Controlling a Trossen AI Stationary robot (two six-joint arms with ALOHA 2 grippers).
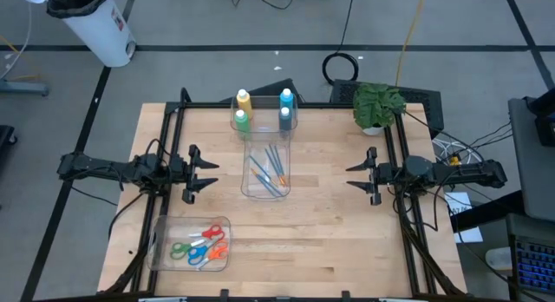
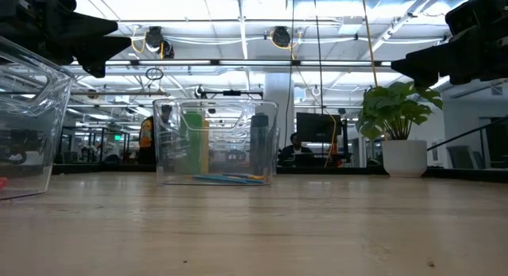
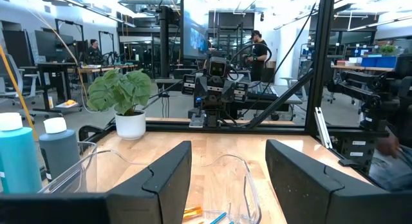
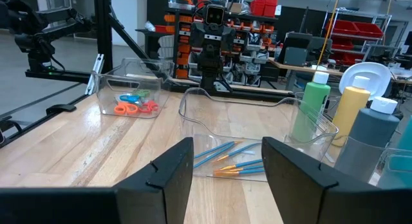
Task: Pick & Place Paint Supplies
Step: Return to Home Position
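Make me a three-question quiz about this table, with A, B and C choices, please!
1. Where are the scissors?
A) in the clear bin at the table corner on the left arm's side
B) beside the plant
C) held by an arm

2. How many paint bottles are there?
A) two
B) four
C) six

3. How are the left tool and right tool?
A) both shut on brushes
B) both open and empty
C) one holds a bottle

Answers:
1 A: the coloured handles lie inside that corner bin.
2 B: yellow, green, light blue and grey-blue ones stand together.
3 B: each wrist view shows the jaws apart with nothing between them.
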